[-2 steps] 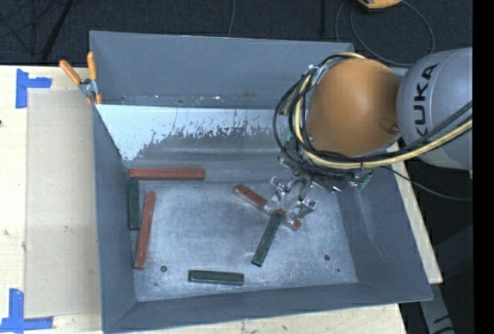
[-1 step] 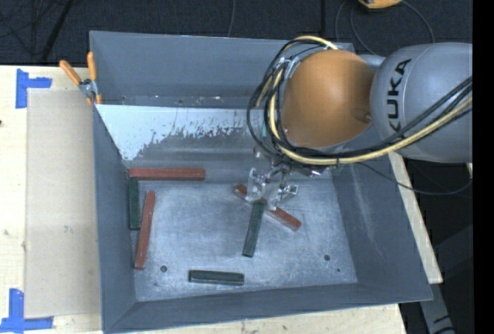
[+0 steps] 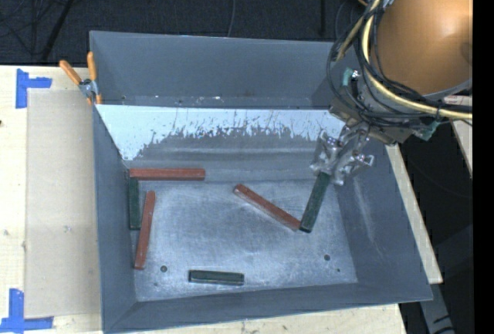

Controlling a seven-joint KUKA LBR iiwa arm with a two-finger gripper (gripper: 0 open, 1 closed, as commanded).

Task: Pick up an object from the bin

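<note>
Over the right side of the grey bin (image 3: 224,55), the arm (image 3: 423,32) reaches in from the right, its jaws clenched on the upper end of a dark green bar (image 3: 313,205). The bar hangs tilted, top end close to the bin's right wall and just below the back slope. Its lower end touches, or all but touches, the near end of a red bar (image 3: 265,206) that lies slantwise on the floor towards the middle.

The other pieces lie well apart from the jaws. A second red bar (image 3: 166,173) lies flat along the foot of the back slope at left. Below it a green strip (image 3: 133,204) and a red strip (image 3: 143,231) lie side by side against the left wall, both running front to back. A short green piece (image 3: 216,276) lies alone near the front edge.

The middle of the floor and the front right corner are open. The tightest spot is around the jaws themselves, between right wall and back slope.
</note>
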